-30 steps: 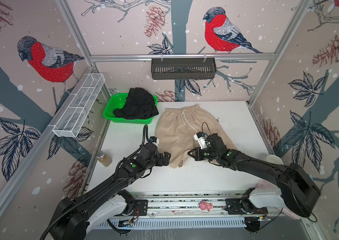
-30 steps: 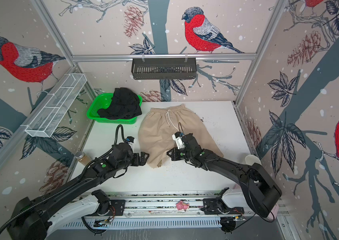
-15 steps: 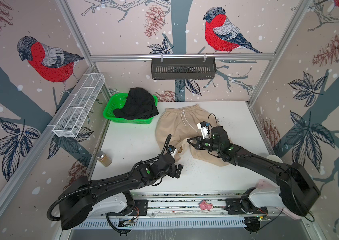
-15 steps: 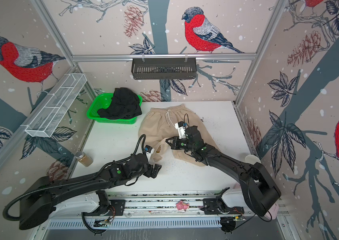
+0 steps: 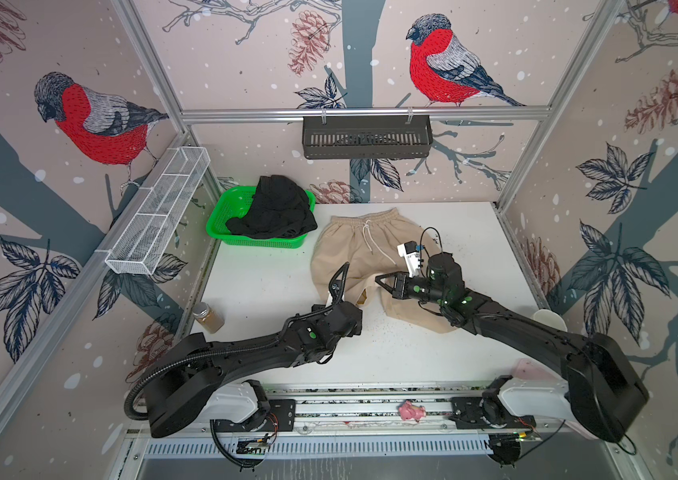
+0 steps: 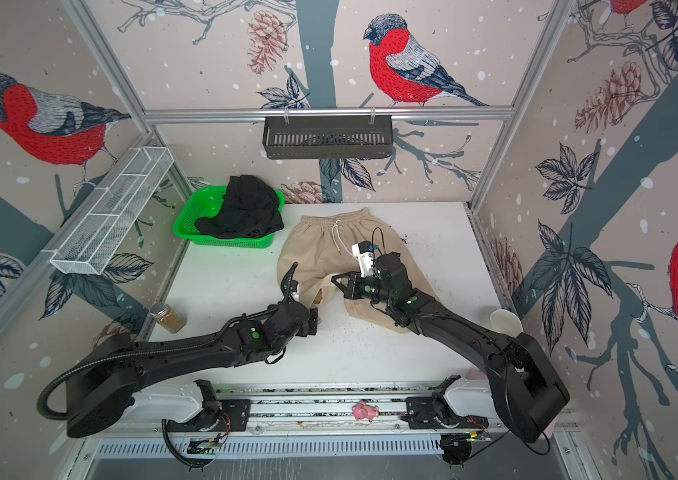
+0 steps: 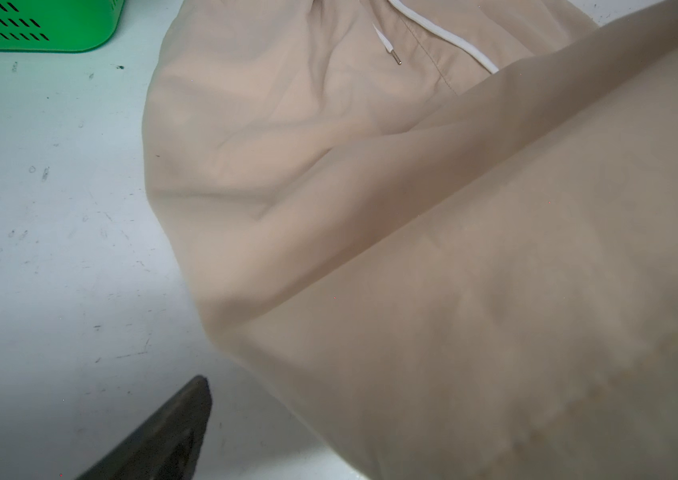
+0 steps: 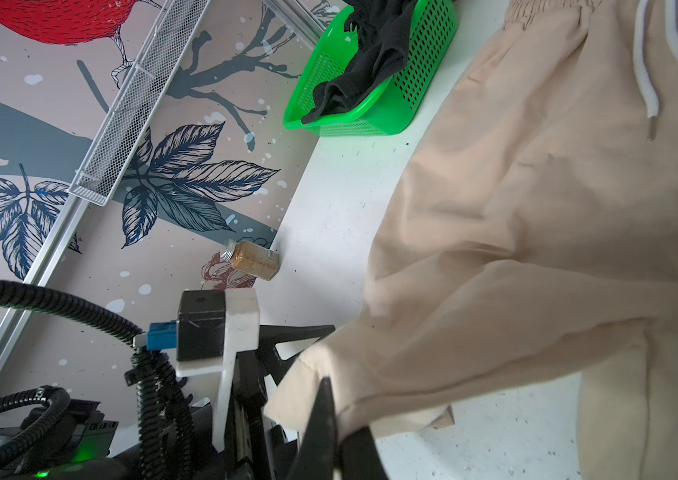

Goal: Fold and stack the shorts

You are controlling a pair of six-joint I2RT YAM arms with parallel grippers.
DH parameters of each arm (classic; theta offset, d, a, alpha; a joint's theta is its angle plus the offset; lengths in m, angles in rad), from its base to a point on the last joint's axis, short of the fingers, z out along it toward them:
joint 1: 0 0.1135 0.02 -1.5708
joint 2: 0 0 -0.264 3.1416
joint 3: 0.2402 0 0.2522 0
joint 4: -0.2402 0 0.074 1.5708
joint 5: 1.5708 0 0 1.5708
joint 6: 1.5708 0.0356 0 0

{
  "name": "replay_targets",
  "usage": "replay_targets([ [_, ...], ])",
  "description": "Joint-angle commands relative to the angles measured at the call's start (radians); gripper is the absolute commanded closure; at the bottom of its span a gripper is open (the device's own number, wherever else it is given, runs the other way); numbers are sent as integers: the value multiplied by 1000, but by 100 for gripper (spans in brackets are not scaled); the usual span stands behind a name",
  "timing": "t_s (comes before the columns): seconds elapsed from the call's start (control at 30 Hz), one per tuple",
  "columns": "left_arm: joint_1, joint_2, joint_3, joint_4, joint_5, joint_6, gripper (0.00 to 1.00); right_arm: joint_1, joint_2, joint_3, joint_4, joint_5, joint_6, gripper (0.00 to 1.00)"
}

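Called for carrying the hem corner of the beige shorts point(image 5: 354, 249), spread on the table point(image 5: 271, 286) with waistband toward its back edge, slowly and low, without dragging it. Left the black shorts point(image 5: 275, 212) heaped in the green basket point(image 5: 221, 226), back left corner. Raised the right hand point(image 5: 381, 279) clamped on that hem; poised the left hand point(image 5: 356, 318) wide open, empty, just beside it.
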Motion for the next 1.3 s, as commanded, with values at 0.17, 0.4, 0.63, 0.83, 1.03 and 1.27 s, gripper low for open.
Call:
replay_targets([
  [0.17, -2, 69, 96, -269, -10, -45, 57, -44, -22, -27, 46, -22, -9, 99],
  [0.4, 0, 118, 89, -255, -7, -69, 21, -58, -21, -20, 43, -31, -16, 99],
  [0.63, 1, 157, 58, -161, 17, -81, 8, -73, -21, -24, 38, -38, -25, 99],
  [0.83, 25, 158, 43, -168, 19, -95, 38, -75, -59, -30, 29, -41, -32, 99],
  [1.03, 71, 46, 31, -249, 42, -61, 97, -81, -67, -37, -10, -40, -54, 99],
  [1.27, 74, 61, 174, -554, 136, -33, 100, -80, -108, -52, -187, -44, -108, 99],
])
